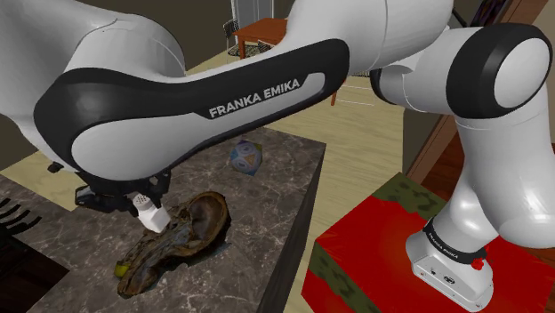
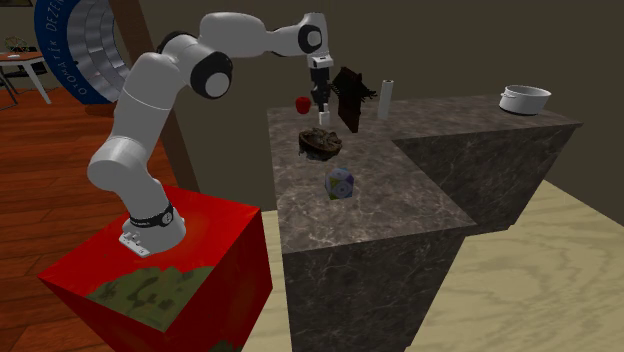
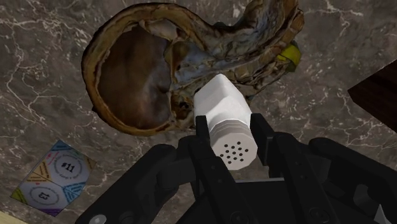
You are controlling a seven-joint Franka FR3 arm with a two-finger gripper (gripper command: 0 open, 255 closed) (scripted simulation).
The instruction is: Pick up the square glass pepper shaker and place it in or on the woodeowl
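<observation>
A white square pepper shaker (image 3: 224, 118) with a perforated cap is clasped between my black fingers (image 3: 202, 127); my gripper (image 3: 231, 135) is shut on it. The shaker (image 1: 151, 214) hangs tilted just above the brown, irregular wooden bowl (image 1: 176, 240), at its edge nearest the hand. In the wrist view the bowl's hollow (image 3: 137, 79) lies beyond and beside the shaker's base. In the second exterior view my gripper (image 2: 322, 103) hangs over the bowl (image 2: 320, 140) with the shaker (image 2: 323, 118) below it.
A dark marble counter (image 1: 258, 204) carries a multicoloured many-sided die (image 1: 245, 157) beyond the bowl. The second exterior view shows a red object (image 2: 302, 104), a dark rack (image 2: 349, 98), a white bottle (image 2: 386, 98) and a white pot (image 2: 525, 98). The red stand (image 1: 374, 258) is beside the counter.
</observation>
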